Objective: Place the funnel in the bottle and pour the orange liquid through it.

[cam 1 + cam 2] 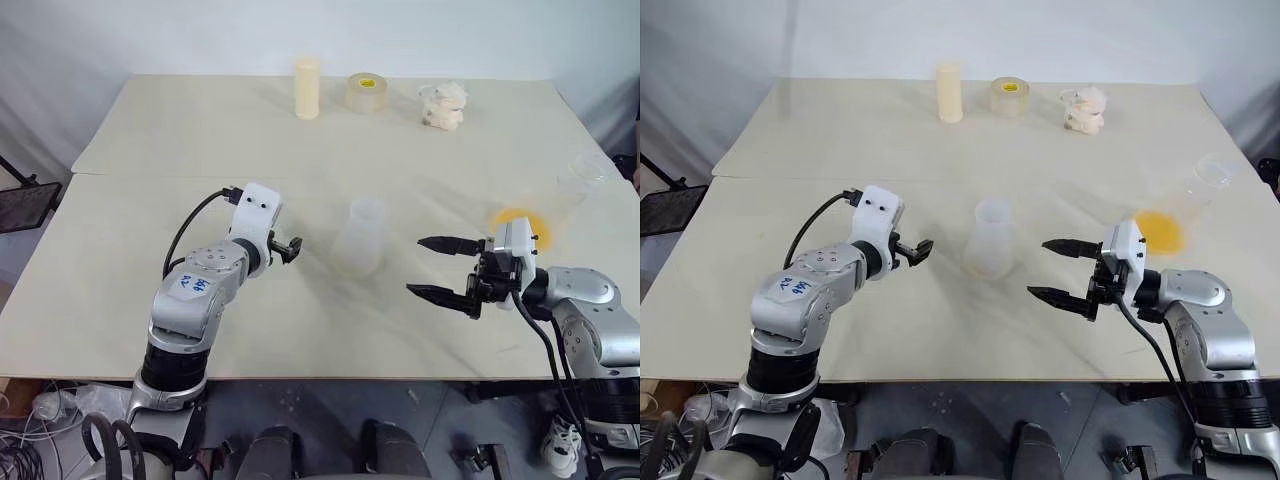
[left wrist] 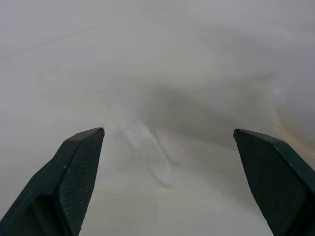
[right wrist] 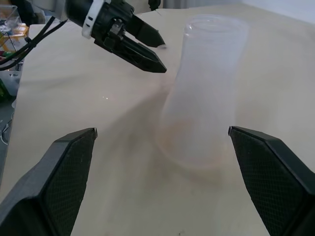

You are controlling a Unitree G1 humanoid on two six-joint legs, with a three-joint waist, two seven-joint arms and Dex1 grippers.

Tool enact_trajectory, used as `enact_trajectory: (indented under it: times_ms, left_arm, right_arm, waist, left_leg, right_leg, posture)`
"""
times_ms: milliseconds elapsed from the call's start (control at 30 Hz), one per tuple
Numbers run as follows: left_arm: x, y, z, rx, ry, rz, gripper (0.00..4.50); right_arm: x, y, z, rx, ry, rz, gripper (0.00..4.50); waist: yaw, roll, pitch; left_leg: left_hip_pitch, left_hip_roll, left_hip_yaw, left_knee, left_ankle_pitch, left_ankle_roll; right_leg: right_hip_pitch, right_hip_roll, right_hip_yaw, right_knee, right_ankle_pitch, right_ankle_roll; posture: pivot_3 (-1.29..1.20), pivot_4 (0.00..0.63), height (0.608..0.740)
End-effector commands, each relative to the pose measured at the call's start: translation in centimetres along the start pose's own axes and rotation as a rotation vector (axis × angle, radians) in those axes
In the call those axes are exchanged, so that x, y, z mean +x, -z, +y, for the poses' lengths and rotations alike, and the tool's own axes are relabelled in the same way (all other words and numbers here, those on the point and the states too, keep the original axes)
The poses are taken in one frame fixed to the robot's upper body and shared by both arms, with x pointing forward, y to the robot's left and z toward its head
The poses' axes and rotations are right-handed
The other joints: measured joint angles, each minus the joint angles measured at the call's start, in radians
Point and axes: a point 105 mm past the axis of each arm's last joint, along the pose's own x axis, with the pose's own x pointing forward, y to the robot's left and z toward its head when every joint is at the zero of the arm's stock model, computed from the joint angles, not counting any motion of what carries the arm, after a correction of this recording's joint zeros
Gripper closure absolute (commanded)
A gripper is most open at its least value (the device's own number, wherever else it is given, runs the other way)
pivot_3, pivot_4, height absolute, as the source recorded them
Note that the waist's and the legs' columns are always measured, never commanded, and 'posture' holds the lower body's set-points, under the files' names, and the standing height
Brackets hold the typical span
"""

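Pincer arms matte black, spread beside frosted flared bottle.

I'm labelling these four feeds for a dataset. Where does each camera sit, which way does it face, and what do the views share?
Left eye, right eye: on the head, looking forward and down over the table; both arms show, left gripper and right gripper open either side of the bottle.
Left wrist: on the left arm, looking along its fingers at blurred tabletop.
Right wrist: on the right arm, facing the bottle, with the left gripper beyond.
Shared: head views and right wrist show the bottle.
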Motion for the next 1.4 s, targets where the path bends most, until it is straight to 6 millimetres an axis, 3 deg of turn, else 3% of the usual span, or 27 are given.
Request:
enact_trajectory:
  times_ms: [33,133,400,933,1367,1400]
  left_arm:
    - [-0.1,-1.5,-0.4,0.041,-0.030,-0.051,0.02]
    - [-0.1,-1.9,-0.3,0.010,-0.070,-0.078,0.02]
    - [0.3,-0.6,0.0,-0.059,-0.096,-0.037,0.02]
    - [-2.1,2.2,0.4,-0.084,-0.149,0.052,0.02]
    - [-2.9,2.6,1.5,-0.085,-0.167,0.034,0.02]
    - [-3.0,2.6,1.5,-0.085,-0.169,0.030,0.21]
  right_arm:
    - [-0.5,-0.8,0.0,-0.039,0.004,0.003,0.00]
    - [-0.5,-0.7,0.0,-0.039,0.006,0.005,0.00]
    - [-0.5,-0.5,0.0,-0.037,0.014,0.012,0.00]
    - [-0.7,-0.1,0.0,-0.033,0.023,0.028,0.00]
    - [-0.3,0.0,-0.2,-0.035,0.017,0.029,0.00]
    - [-0.3,0.0,-0.2,-0.035,0.017,0.029,0.00]
  waist:
    - [0.000,0.000,0.000]
    - [0.001,0.000,0.000]
    - [0.000,0.000,0.000]
    - [0.001,0.000,0.000]
    - [0.000,0.000,0.000]
    - [0.000,0.000,0.000]
  left_leg:
    - [0.000,0.000,0.000,0.000,0.000,0.000]
    - [0.000,0.000,0.000,0.000,0.000,0.000]
    - [0.000,0.000,0.000,0.000,0.000,0.000]
    - [0.000,0.002,0.000,0.000,0.000,0.000]
    - [0.000,0.002,0.000,0.000,0.000,0.000]
    - [0.000,0.002,0.000,0.000,0.000,0.000]
  right_leg:
    - [0.000,0.000,0.000,0.000,0.000,0.000]
    - [0.000,0.000,0.000,0.000,0.000,0.000]
    - [0.000,0.000,0.000,0.000,0.000,0.000]
    - [0.000,0.000,0.001,0.000,0.000,0.000]
    - [0.000,0.000,0.001,0.000,0.000,0.000]
    - [0.000,0.000,0.001,0.000,0.000,0.000]
  posture:
    - [0.00,0.150,0.740]
    - [0.00,0.150,0.740]
    - [0.00,0.150,0.740]
    - [0.00,0.150,0.740]
    - [0.00,0.150,0.740]
    - [0.00,0.150,0.740]
